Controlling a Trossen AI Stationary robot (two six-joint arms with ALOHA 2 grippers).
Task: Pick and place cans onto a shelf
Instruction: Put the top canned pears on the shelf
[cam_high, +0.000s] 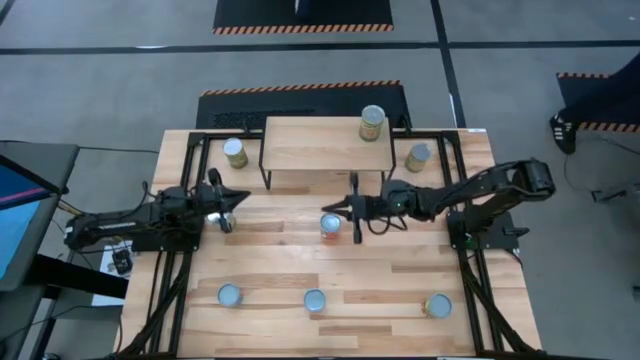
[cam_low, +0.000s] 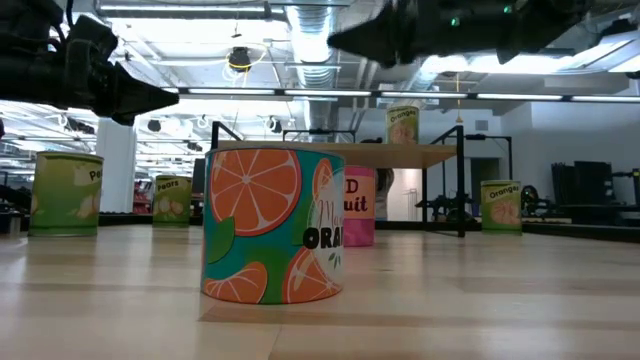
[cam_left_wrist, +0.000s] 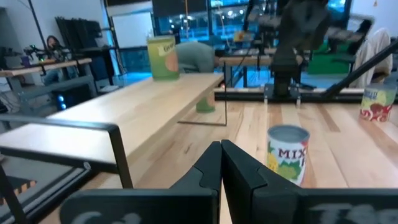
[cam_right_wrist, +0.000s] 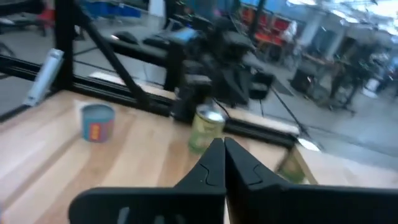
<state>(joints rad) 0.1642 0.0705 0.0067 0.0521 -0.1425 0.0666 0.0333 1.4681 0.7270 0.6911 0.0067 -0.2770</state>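
Orange-print can (cam_low: 273, 225) sits closest to the low cam, big in the shot, upright on the plank tabletop (cam_high: 400, 285). From above there's a front row of 3 cans w/ silvery lids: (cam_high: 229, 295), (cam_high: 315, 300), (cam_high: 437, 305), all untouched.

Mid-table: one more can (cam_high: 330, 224) stands just beside the right gripper (cam_high: 341, 210), which points at it from the right side. Fingers pressed together, nothing between them (right wrist cam shows them touching). Left gripper (cam_high: 237, 199) is across the table on the left, also closed up tight w/ nothing held; its wrist cam looks at a "MIX" can (cam_left_wrist: 287, 152) a bit ahead.

Further back is the shelf (cam_high: 327, 143), light wood top on thin black legs. Only 1 can (cam_high: 372, 122) is up there, near its right rear corner. Two others stand on the table flanking it: (cam_high: 235, 152) on the left, (cam_high: 418, 157) on the right.

So imo approx 1 placed, 7 still to go, pretty early on. Neither arm is carrying anything rn; the mid-table can looks like the next pick for the right arm.

Surface is pale wood planks on a black frame. Room behind: grey floor w/ hazard-striped mats, benches, ceiling ducts & strip lights.
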